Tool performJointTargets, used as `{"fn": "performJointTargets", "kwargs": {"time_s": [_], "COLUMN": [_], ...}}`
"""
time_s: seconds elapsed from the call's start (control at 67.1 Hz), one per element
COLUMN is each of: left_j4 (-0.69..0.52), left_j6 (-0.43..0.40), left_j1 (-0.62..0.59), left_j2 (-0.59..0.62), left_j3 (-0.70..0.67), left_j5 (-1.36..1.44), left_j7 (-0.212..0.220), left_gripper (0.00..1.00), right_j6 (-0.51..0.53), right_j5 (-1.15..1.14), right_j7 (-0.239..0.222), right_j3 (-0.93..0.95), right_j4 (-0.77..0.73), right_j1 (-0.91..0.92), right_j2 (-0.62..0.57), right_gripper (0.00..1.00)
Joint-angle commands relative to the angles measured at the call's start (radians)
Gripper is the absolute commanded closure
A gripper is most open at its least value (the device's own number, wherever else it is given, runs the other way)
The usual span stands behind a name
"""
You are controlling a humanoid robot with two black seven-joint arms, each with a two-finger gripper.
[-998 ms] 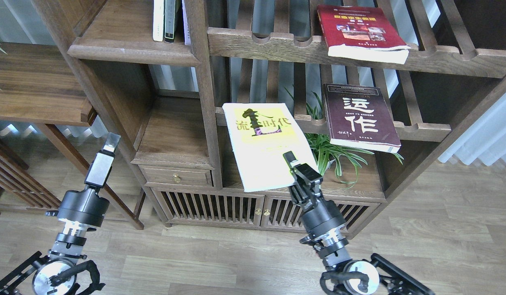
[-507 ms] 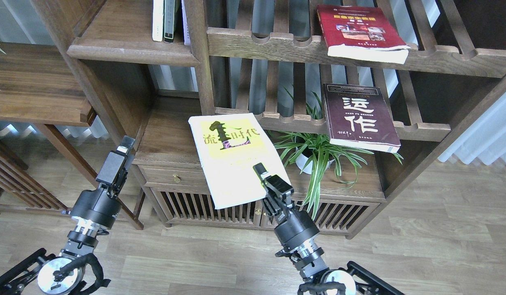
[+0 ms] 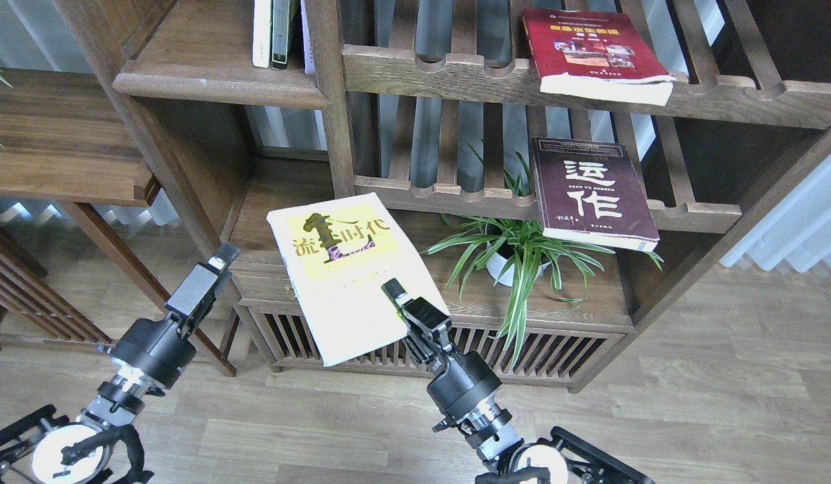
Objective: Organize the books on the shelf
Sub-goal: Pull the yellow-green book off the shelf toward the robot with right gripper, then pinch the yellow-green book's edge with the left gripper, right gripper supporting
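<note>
Upright books [image 3: 279, 33] cropped by top edge

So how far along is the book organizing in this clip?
Early. Only a few upright books look shelved so far. In hand: the right pincer is shut on the yellow-green book, held in the air in front of the bookcase. On the right: the maroon book and the red book lie on slatted racks. The left pincer holds nothing; its finger state is unclear.

Right gripper [image 3: 397, 297], at the far end of the right arm rising from the lower centre, is clamped on the near edge of the yellow-green book [image 3: 345, 269]. Left gripper [image 3: 217, 265] points up and rightward, fingers together, holding nothing.
</note>
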Motion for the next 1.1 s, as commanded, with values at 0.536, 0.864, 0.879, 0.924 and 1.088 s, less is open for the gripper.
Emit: {"fn": "performJointTargets", "kwargs": {"time_s": [0.536, 0.864, 0.879, 0.924, 1.088], "left_j4": [0.007, 0.01, 0.011, 0.017, 0.027], "left_j6": [0.0, 0.0, 0.0, 0.0, 0.0], "left_j1": [-0.005, -0.008, -0.008, -0.013, -0.013], "left_j2": [-0.04, -0.061, -0.067, -0.079, -0.104], "left_j3": [0.123, 0.128, 0.128, 0.128, 0.131], "left_j5": [-0.005, -0.005, -0.005, -0.005, -0.005], "left_j7": [0.034, 0.037, 0.037, 0.037, 0.037], "left_gripper": [0.09, 0.09, 0.09, 0.09, 0.09], "right_j6": [0.0, 0.0, 0.0, 0.0, 0.0], "right_j5": [-0.022, -0.041, -0.045, -0.048, -0.053], "right_j7": [-0.001, -0.003, -0.003, -0.003, -0.018], "right_j3": [-0.032, -0.035, -0.035, -0.035, -0.035], "right_j4": [0.0, 0.0, 0.0, 0.0, 0.0], "right_j1": [0.0, -0.02, -0.021, -0.029, -0.034], "right_j2": [0.0, 0.0, 0.0, 0.0, 0.0], "right_gripper": [0.95, 0.95, 0.95, 0.95, 0.95]}}
